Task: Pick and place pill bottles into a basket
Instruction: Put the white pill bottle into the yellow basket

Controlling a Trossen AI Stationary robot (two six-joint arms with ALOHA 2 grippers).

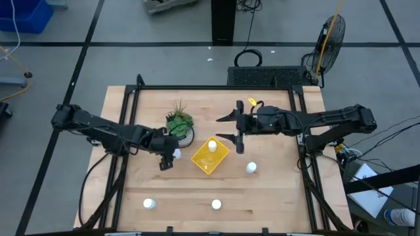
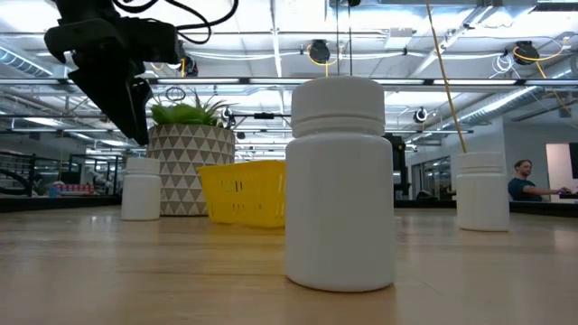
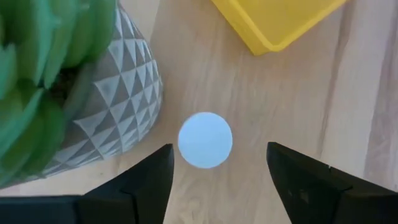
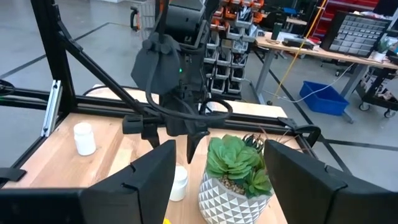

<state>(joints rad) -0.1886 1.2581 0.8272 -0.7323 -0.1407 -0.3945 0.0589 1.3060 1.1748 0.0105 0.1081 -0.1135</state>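
Note:
A white pill bottle (image 3: 205, 139) stands upright on the table between the plant pot (image 3: 118, 106) and the yellow tray (image 3: 273, 25). My left gripper (image 3: 217, 171) hangs open above it, pointing down, one finger on each side of the cap and clear of it; the low view shows the gripper (image 2: 122, 90) just above the bottle (image 2: 141, 190). One bottle (image 1: 212, 145) lies inside the tray (image 1: 210, 157). Three more bottles stand on the table (image 1: 251, 168) (image 1: 216, 204) (image 1: 149, 204). My right gripper (image 1: 236, 128) is open and empty above the table, right of the tray.
The white patterned pot with a green plant (image 1: 180, 126) stands right beside the bottle under my left gripper. A black frame (image 1: 216, 88) runs along the table's far and side edges. A person (image 2: 524, 181) sits in the room beyond the table.

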